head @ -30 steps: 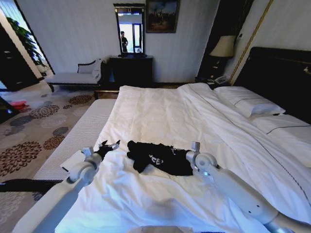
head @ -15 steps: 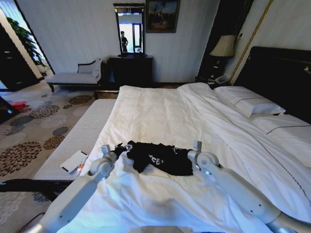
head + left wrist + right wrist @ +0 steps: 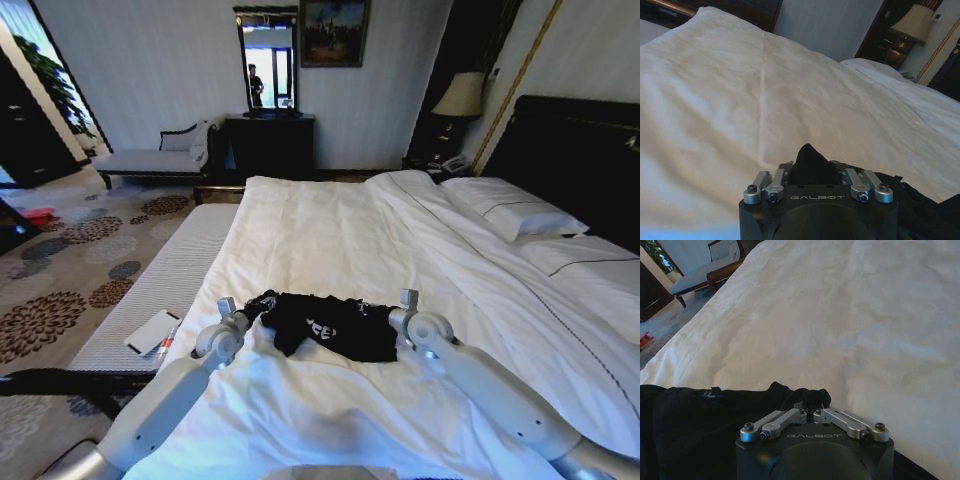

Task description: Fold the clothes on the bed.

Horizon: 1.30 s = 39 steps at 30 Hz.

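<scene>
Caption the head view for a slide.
Both grippers, left gripper and right gripper, meet opposite ends of the crumpled black T-shirt on the white bed.

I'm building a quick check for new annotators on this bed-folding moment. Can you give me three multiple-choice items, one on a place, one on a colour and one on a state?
1. Where does the T-shirt lie?
A. on the white duvet, between the two grippers
B. on the pillows
C. on the carpet

2. What colour is the T-shirt?
A. white
B. red
C. black

3. How does the T-shirt lie now?
A. neatly folded into a square
B. crumpled in a loose heap
C. hanging off the edge of the bed

Answers:
1 A: the head view shows it on the duvet with the left gripper at one end and the right gripper at the other.
2 C: it is black, with a bit of white lettering.
3 B: the fabric is bunched and uneven, with no clean folds.
</scene>
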Available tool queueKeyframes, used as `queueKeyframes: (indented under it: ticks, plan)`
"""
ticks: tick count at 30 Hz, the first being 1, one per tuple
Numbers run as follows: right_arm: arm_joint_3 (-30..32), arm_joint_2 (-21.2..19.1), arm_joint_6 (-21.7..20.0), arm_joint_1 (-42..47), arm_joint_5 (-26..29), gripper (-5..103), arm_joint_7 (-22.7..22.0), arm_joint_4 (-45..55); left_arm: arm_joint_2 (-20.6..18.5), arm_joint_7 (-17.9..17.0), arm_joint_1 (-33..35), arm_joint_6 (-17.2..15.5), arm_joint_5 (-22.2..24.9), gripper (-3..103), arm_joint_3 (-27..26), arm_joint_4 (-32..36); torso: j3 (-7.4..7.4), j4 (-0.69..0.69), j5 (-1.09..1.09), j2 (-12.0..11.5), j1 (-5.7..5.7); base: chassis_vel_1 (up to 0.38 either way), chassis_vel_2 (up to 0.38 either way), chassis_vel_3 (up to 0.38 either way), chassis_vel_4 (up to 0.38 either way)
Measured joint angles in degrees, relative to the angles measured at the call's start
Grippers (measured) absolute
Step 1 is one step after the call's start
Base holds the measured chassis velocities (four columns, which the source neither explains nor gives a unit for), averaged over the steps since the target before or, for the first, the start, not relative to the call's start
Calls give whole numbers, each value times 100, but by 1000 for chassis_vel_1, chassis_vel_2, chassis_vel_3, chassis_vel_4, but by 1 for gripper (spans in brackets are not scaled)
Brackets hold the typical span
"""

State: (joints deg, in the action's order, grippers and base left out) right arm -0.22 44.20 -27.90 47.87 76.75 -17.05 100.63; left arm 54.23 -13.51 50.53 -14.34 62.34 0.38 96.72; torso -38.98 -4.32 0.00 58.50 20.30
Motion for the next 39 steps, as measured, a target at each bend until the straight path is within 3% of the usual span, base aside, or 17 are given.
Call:
queueKeyframes:
  ticks: [4,5,8,13,26,35,39]
  plan:
    - [2,2,0,16,-2,1,0,-2,8,56,-17,1,-45,27,13,-16,0,0,0,0,0,0,0,0,0]
    - [2,2,0,16,-2,1,0,-2,8,56,-17,1,-45,27,13,-16,0,0,0,0,0,0,0,0,0]
    - [6,3,0,27,-9,1,0,-6,5,68,-23,9,-57,12,13,-16,0,-1,-1,0,0,0,0,0,0]
    - [8,9,0,29,-27,1,9,-33,-34,74,-23,30,-76,1,8,46,0,0,-1,0,0,0,0,0,0]
    - [451,-31,301,205,-236,1,61,154,-509,141,334,166,-436,0,-225,859,0,0,0,0,0,0,0,0,0]
    - [1369,-479,471,453,-446,1,180,750,-1123,210,721,225,-469,0,-909,1885,0,-1,1,0,0,0,0,0,0]
    - [1755,-771,524,437,-397,1,182,1036,-1495,234,817,223,-245,0,-1445,2511,0,-1,1,1,0,0,0,0,0]
